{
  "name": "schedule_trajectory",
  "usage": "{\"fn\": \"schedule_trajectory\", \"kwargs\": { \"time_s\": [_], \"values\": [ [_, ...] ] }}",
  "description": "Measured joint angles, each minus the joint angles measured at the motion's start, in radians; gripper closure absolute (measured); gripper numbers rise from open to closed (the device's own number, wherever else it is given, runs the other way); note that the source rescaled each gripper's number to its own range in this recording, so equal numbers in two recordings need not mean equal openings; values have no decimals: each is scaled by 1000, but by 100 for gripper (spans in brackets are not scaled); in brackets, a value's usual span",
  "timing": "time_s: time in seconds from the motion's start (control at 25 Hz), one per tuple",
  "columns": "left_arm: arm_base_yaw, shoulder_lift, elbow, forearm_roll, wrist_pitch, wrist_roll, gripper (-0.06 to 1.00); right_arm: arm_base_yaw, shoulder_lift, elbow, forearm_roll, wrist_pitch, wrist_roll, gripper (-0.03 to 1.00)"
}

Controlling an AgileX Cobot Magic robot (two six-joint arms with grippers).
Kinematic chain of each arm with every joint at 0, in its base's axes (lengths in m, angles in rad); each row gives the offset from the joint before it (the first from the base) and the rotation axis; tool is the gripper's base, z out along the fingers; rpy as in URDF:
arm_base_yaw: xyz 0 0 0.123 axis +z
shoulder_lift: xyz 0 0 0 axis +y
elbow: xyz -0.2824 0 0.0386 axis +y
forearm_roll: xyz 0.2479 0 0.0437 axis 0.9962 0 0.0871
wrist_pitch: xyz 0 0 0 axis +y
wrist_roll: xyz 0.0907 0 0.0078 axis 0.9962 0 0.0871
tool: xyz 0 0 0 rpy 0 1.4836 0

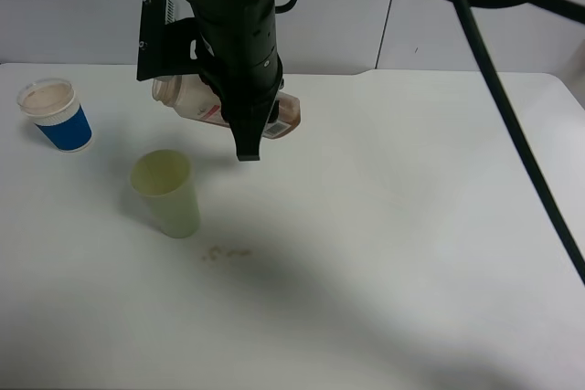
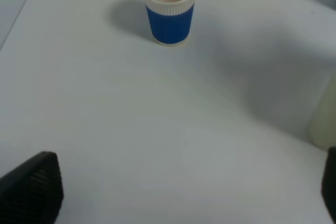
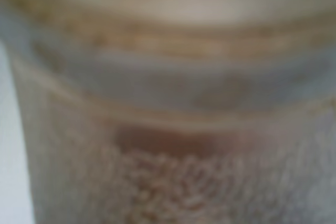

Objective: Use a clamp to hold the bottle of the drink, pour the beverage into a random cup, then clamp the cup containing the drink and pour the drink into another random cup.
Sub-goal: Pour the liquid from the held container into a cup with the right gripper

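A clear drink bottle (image 1: 196,102) with a red and white label hangs nearly on its side above the table, behind the pale green cup (image 1: 166,192). My right gripper (image 1: 245,134) reaches across from the back and is shut on the bottle. The bottle fills the right wrist view (image 3: 168,129) as a blur. A blue cup with a white rim (image 1: 57,116) stands at the far left and holds pale beige contents; it also shows in the left wrist view (image 2: 169,6). My left gripper (image 2: 181,195) is open and empty above bare table, out of the high view.
A few small brownish spots (image 1: 225,252) lie on the white table (image 1: 411,253) in front of the green cup. The green cup's side (image 2: 325,114) shows at the edge of the left wrist view. A black cable (image 1: 512,125) hangs across the right side.
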Motion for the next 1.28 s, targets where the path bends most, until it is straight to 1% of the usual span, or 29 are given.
{"fn": "schedule_trajectory", "kwargs": {
  "time_s": [0.52,0.96,1.28],
  "values": [
    [0,0,0,-1,0,0,-6,11,58,-6,0,4,-5,96],
    [0,0,0,-1,0,0,-6,23,58,-6,-52,14,-7,96],
    [0,0,0,-1,0,0,-6,40,59,-6,-82,44,-8,96]
  ]
}}
